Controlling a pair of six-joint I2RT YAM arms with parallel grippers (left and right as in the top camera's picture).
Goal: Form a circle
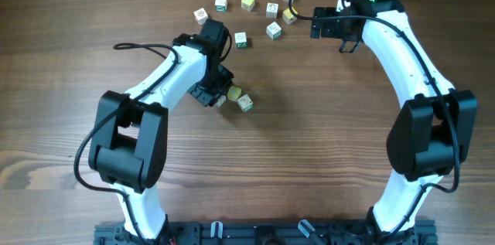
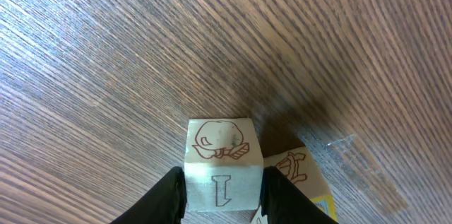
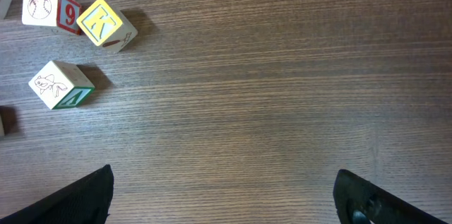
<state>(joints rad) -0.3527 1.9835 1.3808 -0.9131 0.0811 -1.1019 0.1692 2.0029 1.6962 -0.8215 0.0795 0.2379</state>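
The left claw (image 2: 224, 194), gripping a cube (image 2: 220, 155), should set it flush against its neighbour (image 2: 293, 169); the right claw (image 3: 222, 194) gapes open.

Pale picture-and-letter cubes on a dark brown, fine-grained wood table (image 3: 247, 97).

Left gripper (image 2: 224, 181) is black. The cream cube (image 2: 219, 139) has a brown line sketch on top and a grey outlined I. At its 3 o'clock, the neighbour cube (image 2: 300, 171) shows a brown sketch and a yellow edge. Right wrist view, 10 o'clock: yellow K cube (image 3: 106, 22), white cube (image 3: 49, 10) with red 9, and green-lettered cube (image 3: 60, 85) with a black fish sketch.
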